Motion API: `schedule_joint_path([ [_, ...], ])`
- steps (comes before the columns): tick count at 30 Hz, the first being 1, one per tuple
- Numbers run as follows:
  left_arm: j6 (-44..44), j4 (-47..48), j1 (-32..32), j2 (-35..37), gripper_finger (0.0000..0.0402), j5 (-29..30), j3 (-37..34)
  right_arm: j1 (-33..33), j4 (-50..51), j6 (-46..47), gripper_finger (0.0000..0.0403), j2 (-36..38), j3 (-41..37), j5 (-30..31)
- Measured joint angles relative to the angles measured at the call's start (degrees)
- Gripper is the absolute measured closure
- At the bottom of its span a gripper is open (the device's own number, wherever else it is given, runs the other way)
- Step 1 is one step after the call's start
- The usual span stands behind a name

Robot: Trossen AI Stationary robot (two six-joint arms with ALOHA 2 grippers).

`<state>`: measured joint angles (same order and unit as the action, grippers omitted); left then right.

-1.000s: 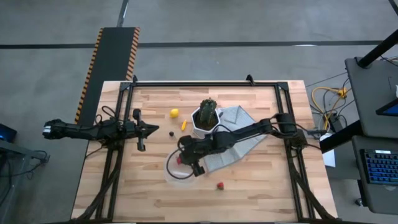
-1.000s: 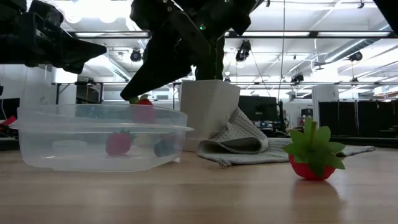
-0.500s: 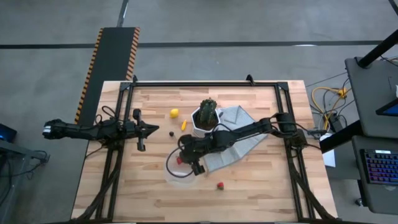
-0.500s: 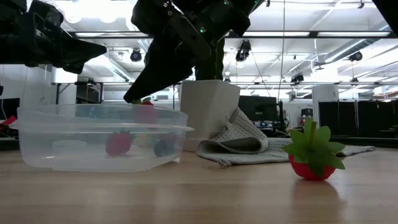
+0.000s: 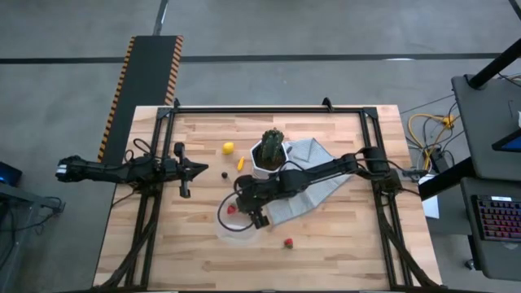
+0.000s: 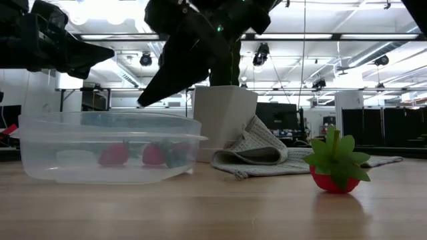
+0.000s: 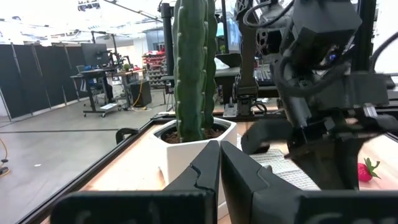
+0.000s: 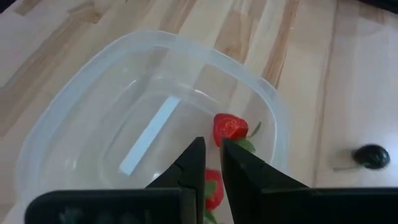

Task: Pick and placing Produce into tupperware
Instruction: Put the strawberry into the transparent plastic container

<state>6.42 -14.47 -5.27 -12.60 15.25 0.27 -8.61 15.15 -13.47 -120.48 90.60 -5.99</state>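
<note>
The clear tupperware (image 5: 221,228) stands on the table at front centre and also shows in the low view (image 6: 40,160). Three red strawberries (image 8: 229,128) (image 6: 115,155) lie on its floor beside its white label (image 8: 149,137). My right gripper (image 8: 212,158) hovers over the container's far side (image 5: 242,203), its fingers a narrow gap apart and empty. Another strawberry (image 5: 287,242) lies on the table to the container's right. A yellow lemon (image 5: 229,148), an orange piece (image 5: 241,163) and a dark berry (image 5: 225,173) lie farther back. My left gripper (image 5: 201,169) waits shut at the table's left.
The green cactus in its white faceted pot (image 5: 271,152) stands just behind the container. A grey cloth (image 5: 313,183) lies to the pot's right, under my right arm. Bare wood lies along the near edge and at the far left.
The strawberry that was at my right gripper's fingertips above the container's rim has dropped and now lies on the container's floor next to the other strawberries. My right gripper has stayed nearly in place over the container.
</note>
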Motion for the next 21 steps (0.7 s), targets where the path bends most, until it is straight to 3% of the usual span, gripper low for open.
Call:
schedule_joint_path([
  [5,0.0,0.01,0.01,0.0,0.0402,0.02,0.0,-1.24,4.58,-0.51,0.036,3.93,-0.01,-0.02],
  [12,0.0,0.0,0.01,0.0,0.0402,0.01,0.0,-5.72,19.92,-1.58,0.036,11.48,-0.12,-0.21],
  [21,-0.06,-0.01,0.01,-0.07,0.0402,0.0,0.0,-12.72,21.69,-8.92,0.036,16.43,-5.91,-3.27],
])
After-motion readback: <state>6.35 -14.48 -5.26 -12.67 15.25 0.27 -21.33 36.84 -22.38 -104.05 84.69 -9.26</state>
